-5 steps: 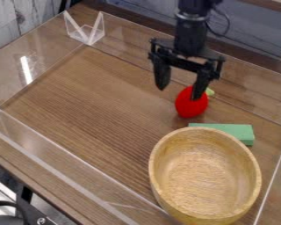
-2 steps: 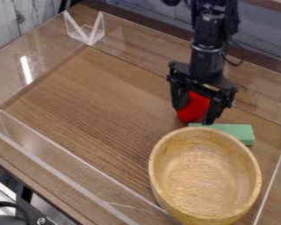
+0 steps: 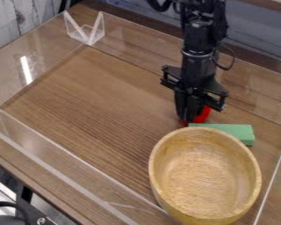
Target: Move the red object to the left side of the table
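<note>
An acrylic wall edges the table at its 9 o'clock side. Right of centre, the gripper points straight down, fingers shut in front of the red object, which sits on the wood. At its 4 o'clock lies a green block; at 6 o'clock, the bowl.

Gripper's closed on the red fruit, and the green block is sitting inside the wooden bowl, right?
Not quite. The camera view shows the green block lying on the table just behind the wooden bowl, not inside it. The gripper is closed in front of the red fruit, not on it.
</note>
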Controlling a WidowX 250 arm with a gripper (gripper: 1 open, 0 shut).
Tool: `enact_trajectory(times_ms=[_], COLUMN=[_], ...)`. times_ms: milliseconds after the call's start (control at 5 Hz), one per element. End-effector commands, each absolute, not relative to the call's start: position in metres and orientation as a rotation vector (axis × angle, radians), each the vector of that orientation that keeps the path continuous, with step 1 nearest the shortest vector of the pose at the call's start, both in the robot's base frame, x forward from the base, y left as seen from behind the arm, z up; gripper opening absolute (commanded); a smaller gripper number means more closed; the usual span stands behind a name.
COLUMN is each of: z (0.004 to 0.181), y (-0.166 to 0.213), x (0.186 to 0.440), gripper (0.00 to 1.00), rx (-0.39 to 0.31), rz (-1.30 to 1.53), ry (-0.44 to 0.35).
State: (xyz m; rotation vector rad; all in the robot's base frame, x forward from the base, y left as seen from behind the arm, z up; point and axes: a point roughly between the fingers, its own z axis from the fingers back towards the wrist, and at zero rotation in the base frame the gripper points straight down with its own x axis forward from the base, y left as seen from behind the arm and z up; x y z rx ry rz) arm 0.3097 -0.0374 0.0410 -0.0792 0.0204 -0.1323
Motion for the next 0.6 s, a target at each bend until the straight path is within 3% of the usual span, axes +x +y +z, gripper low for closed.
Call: enact_trajectory(times_ms=[0,200,400], z=[0.077,0.094,0.096], y=[-0.042,-0.048,-0.051], x=[0.318,0.321,0.325], gripper=[1.0,1.0,0.0], rx=[-0.089,-0.098,-0.099], rz=[-0.093,-0.056,-0.058], ry=[-0.08,-0.116,-0.128])
